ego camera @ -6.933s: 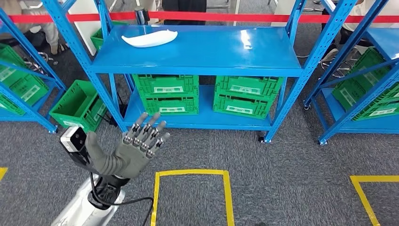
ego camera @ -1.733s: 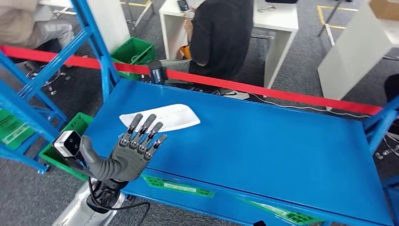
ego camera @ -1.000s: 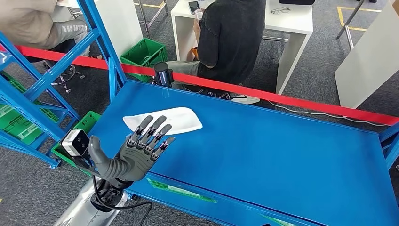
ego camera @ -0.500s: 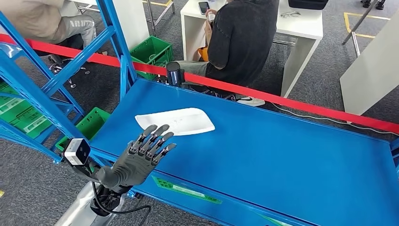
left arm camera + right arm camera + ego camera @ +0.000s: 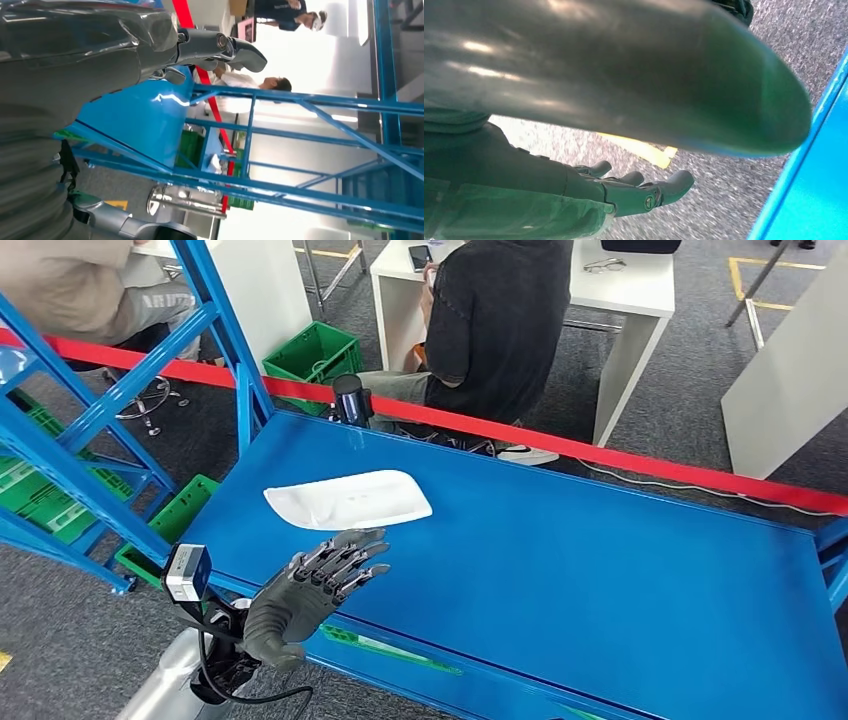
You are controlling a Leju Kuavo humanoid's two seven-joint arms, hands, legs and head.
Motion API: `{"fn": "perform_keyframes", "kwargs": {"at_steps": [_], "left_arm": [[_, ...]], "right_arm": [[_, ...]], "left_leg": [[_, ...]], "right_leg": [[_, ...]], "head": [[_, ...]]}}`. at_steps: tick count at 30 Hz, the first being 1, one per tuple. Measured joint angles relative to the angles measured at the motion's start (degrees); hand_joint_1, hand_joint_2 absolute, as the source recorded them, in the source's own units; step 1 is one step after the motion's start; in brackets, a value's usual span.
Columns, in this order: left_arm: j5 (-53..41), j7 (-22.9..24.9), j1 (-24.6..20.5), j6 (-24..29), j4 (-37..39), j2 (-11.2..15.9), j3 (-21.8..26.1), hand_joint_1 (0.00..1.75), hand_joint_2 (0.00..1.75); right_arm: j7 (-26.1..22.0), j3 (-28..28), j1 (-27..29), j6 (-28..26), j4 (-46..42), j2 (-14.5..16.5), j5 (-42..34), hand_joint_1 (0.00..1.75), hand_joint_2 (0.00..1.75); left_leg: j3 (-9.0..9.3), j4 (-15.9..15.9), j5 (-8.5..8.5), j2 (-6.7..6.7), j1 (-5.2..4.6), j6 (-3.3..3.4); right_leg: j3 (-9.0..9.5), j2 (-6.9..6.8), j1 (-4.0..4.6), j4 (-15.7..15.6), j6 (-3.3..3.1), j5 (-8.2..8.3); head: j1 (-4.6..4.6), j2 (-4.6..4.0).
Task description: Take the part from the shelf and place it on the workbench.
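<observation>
Your left hand (image 5: pixel 305 590) hovers at the blue shelf's (image 5: pixel 600 570) front edge, empty, fingers spread and pointing toward the white part (image 5: pixel 348 498), which lies flat just beyond them, not touched; that looks like a reach lining up. Your right hand (image 5: pixel 624 192) hangs low over the floor, fingers loosely apart, holding nothing.

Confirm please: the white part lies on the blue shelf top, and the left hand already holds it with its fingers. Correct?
Not quite. The white part does lie on the blue shelf, but the left hand holds nothing; its fingers are spread just short of it, as the head view shows.
</observation>
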Motion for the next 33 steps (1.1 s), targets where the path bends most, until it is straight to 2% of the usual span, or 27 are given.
{"fn": "perform_keyframes", "kwargs": {"at_steps": [1, 2, 5, 7, 8, 10, 11, 12, 13, 14, 15, 16, 17, 18, 21, 22, 24, 26, 27, 28, 29, 31, 32, 33], "left_arm": [[0.35, 0.23, 0.0, -0.04, -0.28, 0.14, -0.01, 0.0, 1.75], [0.63, 0.35, 0.0, -0.03, -0.55, 0.24, -0.01, 0.0, 1.75], [0.99, 0.43, 0.03, 0.24, -1.3, 0.48, -0.01, 0.0, 1.75], [0.69, 0.49, 0.02, 0.64, -1.75, 0.6, 0.03, 0.0, 1.75], [0.32, 0.57, 0.04, 0.91, -1.92, 0.65, 0.05, 0.0, 1.75], [-0.66, 0.74, 0.25, 1.49, -2.07, 0.72, -0.01, 0.0, 1.75], [-1.1, 0.79, 0.44, 1.73, -2.09, 0.75, -0.03, 0.0, 1.75], [-1.43, 0.8, 0.6, 1.91, -2.09, 0.79, -0.07, 0.0, 1.75], [-1.64, 0.78, 0.72, 2.03, -2.09, 0.81, -0.1, 0.0, 1.75], [-1.93, 0.72, 0.78, 2.14, -2.1, 0.83, -0.12, 0.0, 1.75], [-2.35, 0.58, 0.79, 2.24, -2.13, 0.85, -0.14, 0.0, 1.75], [-2.97, 0.38, 0.79, 2.5, -2.17, 0.87, -0.15, 0.0, 1.75], [-4.01, 0.1, 0.8, 3.03, -2.23, 0.89, -0.18, 0.0, 1.75], [-5.24, -0.23, 0.81, 3.71, -2.3, 0.91, -0.2, 0.0, 1.75], [-8.57, -1.1, 0.92, 5.68, -2.65, 1.05, -0.27, 0.0, 1.75], [-9.07, -1.28, 0.93, 5.97, -2.79, 1.15, -0.27, 0.0, 1.75], [-9.46, -1.46, 0.97, 6.21, -2.99, 1.33, -0.27, 0.0, 1.75], [-9.57, -1.5, 1.15, 6.29, -3.06, 1.45, -0.3, 0.0, 1.75], [-9.59, -1.5, 1.27, 6.29, -3.05, 1.51, -0.31, 0.0, 1.75], [-9.62, -1.5, 1.37, 6.32, -3.06, 1.58, -0.31, 0.0, 1.75], [-9.82, -1.53, 1.41, 6.44, -3.07, 1.64, -0.31, 0.0, 1.75], [-12.05, -1.94, 1.39, 7.89, -3.28, 1.78, -0.26, 0.0, 1.75], [-14.6, -2.38, 1.37, 9.55, -3.48, 1.85, -0.24, 0.0, 1.75], [-18.19, -2.9, 1.38, 11.86, -3.71, 1.92, -0.23, 0.0, 1.75]], "right_arm": [[-0.05, -0.07, 0.08, 0.02, 0.01, 0.26, 0.03, 0.0, 0.0], [-0.11, -0.09, 0.14, 0.04, 0.01, 0.49, 0.15, 0.0, 0.0], [-0.2, -0.08, 0.45, 0.27, 0.01, 1.01, 0.89, 0.0, 0.0], [-0.2, -0.07, 0.56, 0.44, 0.01, 1.2, 1.13, 0.0, 0.0], [-0.2, -0.07, 0.56, 0.49, 0.01, 1.26, 1.1, 0.0, 0.0], [-0.2, -0.07, 0.58, 0.49, 0.01, 1.38, 0.93, 0.0, 0.0], [-0.2, -0.07, 0.66, 0.49, 0.01, 1.44, 0.86, 0.0, 0.0], [-0.2, -0.07, 0.77, 0.48, 0.01, 1.47, 0.8, 0.0, 0.0], [-0.2, -0.07, 0.86, 0.46, 0.02, 1.49, 0.76, 0.0, 0.0], [-0.2, -0.07, 0.91, 0.44, 0.02, 1.5, 0.72, 0.0, 0.0], [-0.2, -0.07, 0.9, 0.41, 0.03, 1.49, 0.68, 0.0, 0.0], [-0.2, -0.07, 0.86, 0.39, 0.03, 1.5, 0.65, 0.0, 0.0], [-0.2, -0.07, 0.84, 0.38, 0.02, 1.52, 0.63, 0.0, 0.0], [-0.18, -0.06, 0.87, 0.38, 0.02, 1.56, 0.62, 0.0, 0.0], [-0.05, -0.03, 1.11, 0.38, 0.02, 1.71, 0.59, 0.0, 0.0], [-0.03, -0.03, 1.15, 0.37, 0.02, 1.73, 0.57, 0.0, 0.0], [-0.03, -0.03, 1.17, 0.35, 0.03, 1.72, 0.52, 0.0, 0.0], [-0.03, -0.02, 1.24, 0.34, 0.03, 1.74, 0.51, 0.0, 0.0], [-0.03, -0.02, 1.27, 0.34, 0.03, 1.76, 0.51, 0.0, 0.0], [-0.03, -0.02, 1.29, 0.34, 0.03, 1.77, 0.51, 0.0, 0.0], [-0.03, -0.02, 1.29, 0.34, 0.03, 1.77, 0.5, 0.0, 0.0], [-0.02, -0.01, 1.26, 0.26, 0.02, 1.87, 0.48, 0.0, 0.0], [-0.01, 0.01, 1.25, 0.19, 0.01, 1.93, 0.43, 0.0, 0.0], [0.01, 0.03, 1.25, 0.11, 0.01, 2.0, 0.36, 0.0, 0.0]], "left_leg": [[1.93, -3.82, 1.36, -0.2, -0.12, 0.42], [3.18, -6.34, 2.04, -0.34, -0.28, 0.78], [3.84, -7.96, 2.28, -0.17, -0.61, 1.46], [4.25, -8.96, 2.96, -0.05, -0.4, 2.0], [4.41, -9.41, 3.28, 0.01, -0.29, 2.22], [4.34, -9.57, 3.44, 0.11, -0.35, 2.41], [4.28, -9.54, 3.44, 0.13, -0.41, 2.41], [4.25, -9.51, 3.43, 0.15, -0.44, 2.4], [4.25, -9.44, 3.41, 0.15, -0.44, 2.36], [4.27, -9.32, 3.34, 0.13, -0.43, 2.26], [4.25, -9.08, 3.19, 0.12, -0.42, 2.05], [4.15, -8.72, 2.94, 0.1, -0.55, 1.74], [4.03, -8.39, 2.7, 0.09, -0.68, 1.43], [3.92, -8.14, 2.52, 0.09, -0.78, 1.16], [3.67, -7.7, 2.16, 0.11, -0.59, 0.56], [3.24, -6.74, 1.44, 0.15, -0.47, 0.26], [0.73, -1.37, -1.62, 0.28, -0.22, -0.4], [-3.09, 6.6, -4.88, 0.43, 0.0, -0.85], [-4.32, 8.95, -5.32, 0.5, 0.06, -0.91], [-4.49, 9.03, -4.62, 0.55, 0.08, -0.86], [-3.49, 6.73, -2.93, 0.57, 0.07, -0.68], [0.51, -1.64, 0.91, 0.57, -0.1, 0.08], [2.07, -4.99, 1.98, 0.6, -0.26, 0.46], [2.98, -7.0, 2.37, 0.61, -0.46, 0.77]], "right_leg": [[0.01, 0.25, 0.19, 0.02, 0.06, 0.03], [-0.04, 0.44, 0.27, 0.03, 0.16, 0.08], [-0.21, 0.61, 0.3, -0.2, 0.89, 0.27], [-0.92, 0.2, 0.37, 1.07, 1.16, -0.5], [-2.04, -0.04, 0.4, 3.4, 1.01, -1.69], [-5.63, -0.32, 0.33, 11.08, 0.64, -5.02], [-7.26, -0.35, 0.31, 14.6, 0.7, -6.25], [-8.03, -0.38, 0.29, 16.33, 0.98, -6.68], [-7.63, -0.42, 0.24, 15.67, 1.47, -6.16], [-6.0, -0.48, 0.14, 12.57, 2.06, -4.84], [-3.69, -0.61, 0.01, 8.09, 2.54, -3.29], [-1.58, -0.69, -0.01, 4.16, 2.67, -2.03], [-0.14, -0.75, -0.02, 1.45, 2.48, -1.23], [0.51, -0.77, 0.07, 0.23, 2.06, -0.96], [0.56, -0.7, 0.07, 0.12, 0.85, -0.81], [0.62, -0.7, -0.07, 0.04, 0.5, -0.77], [0.72, -0.73, -0.21, -0.04, 0.01, -0.75], [0.69, -0.76, -0.08, -0.02, -0.24, -0.76], [0.7, -0.75, -0.01, -0.01, -0.29, -0.77], [0.73, -0.72, 0.03, 0.0, -0.29, -0.77], [0.8, -0.65, 0.07, -0.01, -0.29, -0.78], [0.91, -0.51, 0.22, -0.03, -0.25, -0.79], [0.85, -0.48, 0.35, -0.03, -0.15, -0.79], [0.76, -0.48, 0.43, -0.03, 0.0, -0.78]], "head": [[0.02, 0.0], [0.02, 0.0], [0.01, 0.0], [0.1, 0.0], [0.16, 0.0], [0.22, 0.0], [0.22, 0.0], [0.22, 0.0], [0.22, 0.0], [0.23, 0.0], [0.24, 0.0], [0.23, 0.0], [0.2, 0.0], [0.17, 0.0], [0.13, 0.0], [0.08, 0.0], [0.0, 0.0], [-0.03, 0.0], [-0.03, 0.0], [-0.03, 0.0], [-0.03, 0.0], [-0.01, 0.0], [-0.01, 0.0], [0.01, 0.0]]}}
